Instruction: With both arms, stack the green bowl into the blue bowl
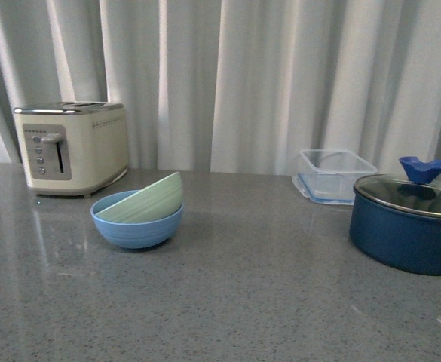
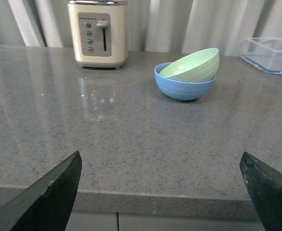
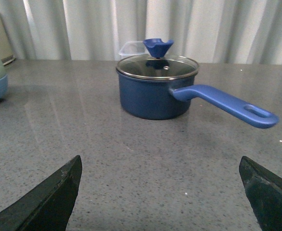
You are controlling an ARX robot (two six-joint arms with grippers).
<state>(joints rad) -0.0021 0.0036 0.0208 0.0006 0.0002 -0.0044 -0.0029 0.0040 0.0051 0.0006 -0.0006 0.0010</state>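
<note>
While tilted inside the blue bowl (image 1: pixel 137 230), the green bowl (image 1: pixel 145 202); both arms' jaws wide apart

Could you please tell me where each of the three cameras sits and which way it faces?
Front: on the body, facing the curtain; no arm shows.
Left wrist: behind the open left claw, facing the green bowl tilted in the blue bowl.
Right wrist: behind the open right claw, facing the pot.
All share the bowls.

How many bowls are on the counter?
2: the green bowl sits tilted inside the blue bowl, in front of the toaster. None seems hidden.
</note>
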